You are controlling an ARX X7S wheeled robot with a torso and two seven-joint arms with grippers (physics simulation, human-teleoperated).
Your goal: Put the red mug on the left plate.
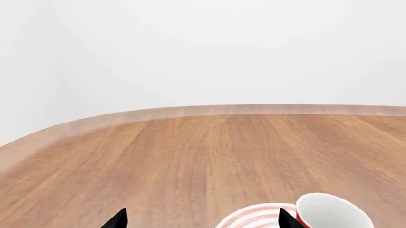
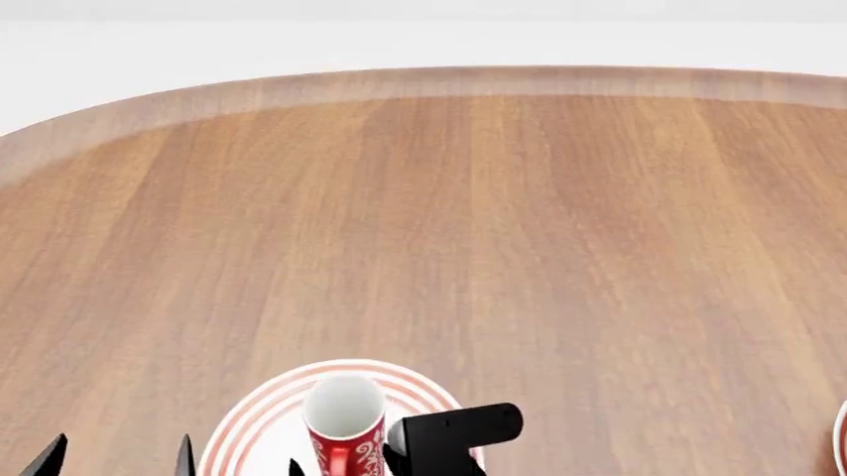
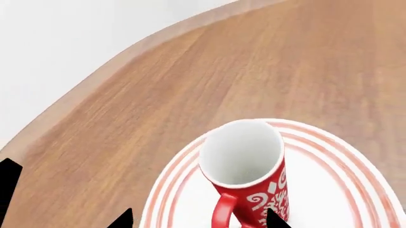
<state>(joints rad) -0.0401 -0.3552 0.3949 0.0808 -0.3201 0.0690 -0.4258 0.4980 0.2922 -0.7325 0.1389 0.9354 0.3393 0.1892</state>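
The red mug (image 2: 347, 436), with a white scroll pattern and a white inside, stands upright on the left plate (image 2: 252, 421), a white plate with red rings, at the near edge of the head view. My right gripper (image 3: 197, 221) is open. Its fingertips (image 3: 120, 219) stand wide apart on either side of the mug's handle (image 3: 225, 211), low over the plate (image 3: 330, 190), and its black body (image 2: 457, 428) shows just right of the mug. My left gripper (image 2: 117, 461) is open and empty, left of the plate. In the left wrist view, the mug (image 1: 330, 211) and plate (image 1: 254, 218) lie beside one fingertip.
The wooden table (image 2: 503, 228) has a rounded far edge (image 2: 397, 81) with a white wall behind it. A sliver of a second plate (image 2: 840, 436) shows at the right edge of the head view.
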